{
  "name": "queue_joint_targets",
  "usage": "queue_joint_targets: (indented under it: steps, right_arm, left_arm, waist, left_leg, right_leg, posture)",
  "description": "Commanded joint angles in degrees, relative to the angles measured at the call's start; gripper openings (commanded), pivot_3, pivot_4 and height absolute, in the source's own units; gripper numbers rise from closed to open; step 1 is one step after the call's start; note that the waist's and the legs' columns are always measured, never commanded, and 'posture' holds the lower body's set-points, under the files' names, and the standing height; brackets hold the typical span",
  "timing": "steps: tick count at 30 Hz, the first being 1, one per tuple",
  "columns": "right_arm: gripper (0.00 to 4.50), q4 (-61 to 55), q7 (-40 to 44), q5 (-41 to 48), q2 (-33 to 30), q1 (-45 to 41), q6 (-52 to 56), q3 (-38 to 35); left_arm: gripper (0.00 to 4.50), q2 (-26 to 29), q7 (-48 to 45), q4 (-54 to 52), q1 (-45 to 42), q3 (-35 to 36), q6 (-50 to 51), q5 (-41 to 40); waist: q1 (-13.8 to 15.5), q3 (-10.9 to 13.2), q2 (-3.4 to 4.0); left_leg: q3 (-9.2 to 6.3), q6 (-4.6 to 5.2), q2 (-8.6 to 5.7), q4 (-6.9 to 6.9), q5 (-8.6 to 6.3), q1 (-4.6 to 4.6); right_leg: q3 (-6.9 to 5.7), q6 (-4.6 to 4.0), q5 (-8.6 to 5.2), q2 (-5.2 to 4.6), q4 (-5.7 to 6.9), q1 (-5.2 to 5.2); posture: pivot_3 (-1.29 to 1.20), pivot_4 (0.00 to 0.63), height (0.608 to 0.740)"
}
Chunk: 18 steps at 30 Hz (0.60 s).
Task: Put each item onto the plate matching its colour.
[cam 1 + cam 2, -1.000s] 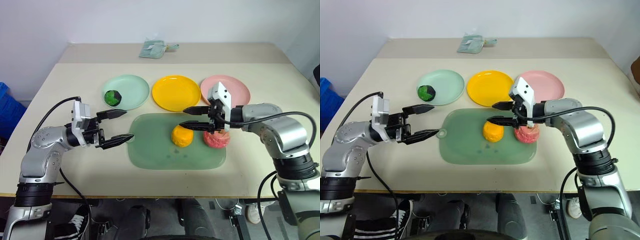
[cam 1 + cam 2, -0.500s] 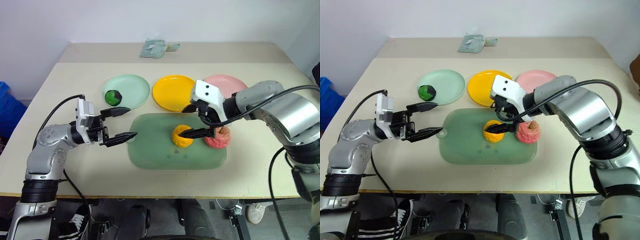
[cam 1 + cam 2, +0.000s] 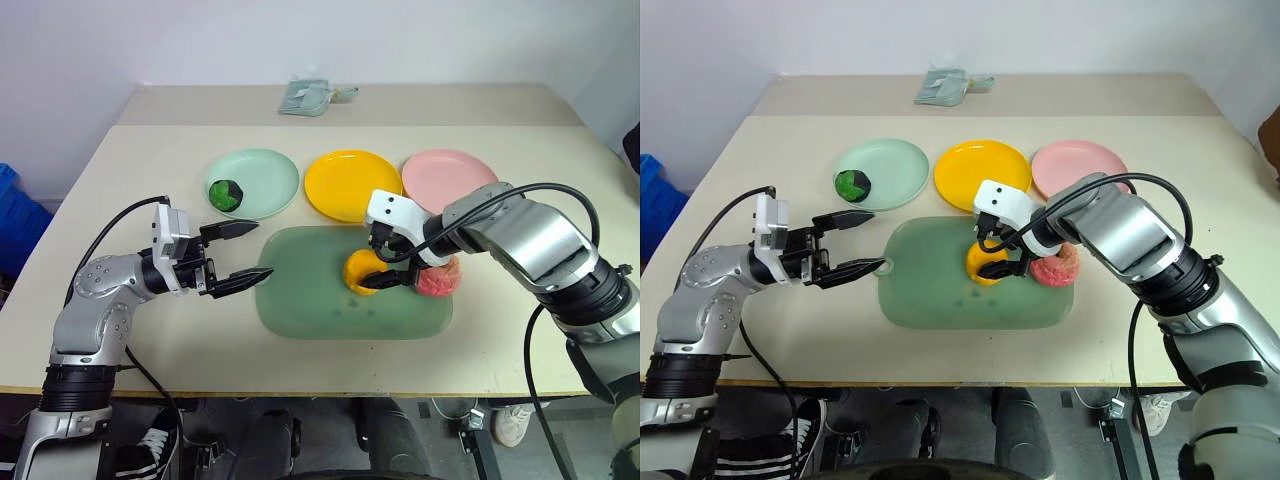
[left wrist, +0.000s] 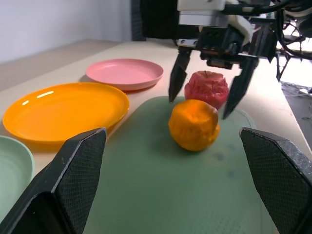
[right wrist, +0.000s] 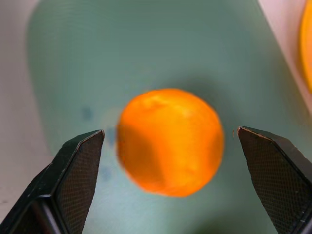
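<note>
Mid-frame on the green mat (image 3: 330,305) sits the orange fruit (image 3: 362,271), the right gripper (image 3: 381,266) spread wide around it. Looks light, slightly squashy; grip its round sides. Left gripper (image 3: 243,252) waits spread at mid-left.

We read this as a lab or test room: plain beige table (image 3: 120,180) against a bare white wall (image 3: 300,40), blue bin (image 3: 15,215) on the floor at the left, toy props laid out on a green mat (image 3: 310,300).
</note>
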Motion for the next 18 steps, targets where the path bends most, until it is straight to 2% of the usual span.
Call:
queue_joint_targets:
  steps: [1,5,10,13,15,18]
  right_arm:
    - [4.45,-1.74,0.15,-0.57,0.18,0.31,-0.37,1.37]
    - [4.45,-2.73,1.19,-1.41,-0.63,1.08,-1.81,3.86]
    - [2.98,-1.78,0.11,-0.46,1.29,-0.19,-1.75,0.44]
    - [2.98,1.33,-2.34,1.12,5.4,-2.61,-1.67,-6.17]
    - [2.98,5.67,-5.93,2.87,11.13,-5.46,-1.2,-13.21]
    - [2.98,14.47,-12.17,-0.42,15.88,-8.91,-7.53,-17.73]
  left_arm:
    - [4.5,0.4,0.17,-2.16,0.27,0.88,-1.16,-0.09]
    - [4.5,0.62,0.27,-2.36,0.36,1.08,-1.11,-0.19]
    - [4.5,0.84,0.4,-2.71,0.66,1.44,-1.02,-0.38]
    - [4.5,0.51,0.88,-2.3,0.43,1.86,-0.93,-0.69]
    - [4.5,-0.09,2.07,-1.72,-0.35,2.15,-1.19,-0.49]
    - [4.5,-1.35,5.44,-0.4,-2.69,2.47,-1.22,0.22]
  waist:
    - [-0.02,0.0,0.0]
    - [-0.05,0.0,0.0]
    - [-0.14,0.0,0.0]
    - [-0.27,0.0,0.01]
    - [-0.36,0.01,0.02]
    - [-0.03,0.0,0.0]
  left_leg:
    - [0.0,0.0,0.0,0.0,0.0,0.0]
    - [0.01,0.0,0.0,0.0,0.0,0.0]
    - [0.0,0.0,0.0,0.0,0.0,0.01]
    - [0.0,0.0,0.01,0.0,0.0,0.01]
    - [0.0,0.0,0.01,-0.02,0.0,0.0]
    - [-0.01,-0.05,0.01,-0.04,0.03,-0.01]
  right_leg:
    - [0.0,0.0,0.0,0.0,0.0,0.0]
    - [0.0,0.0,0.0,0.0,-0.01,0.0]
    - [0.0,0.0,0.0,0.01,0.0,0.0]
    - [0.0,0.0,0.0,0.02,0.02,-0.01]
    - [0.01,0.0,0.0,0.02,0.03,-0.03]
    - [0.03,0.0,0.0,0.03,0.11,-0.1]
  posture:
    - [0.0,0.15,0.74]
    - [0.0,0.15,0.74]
    - [0.0,0.15,0.74]
    - [0.0,0.15,0.74]
    - [0.0,0.15,0.74]
    - [0.0,0.15,0.74]
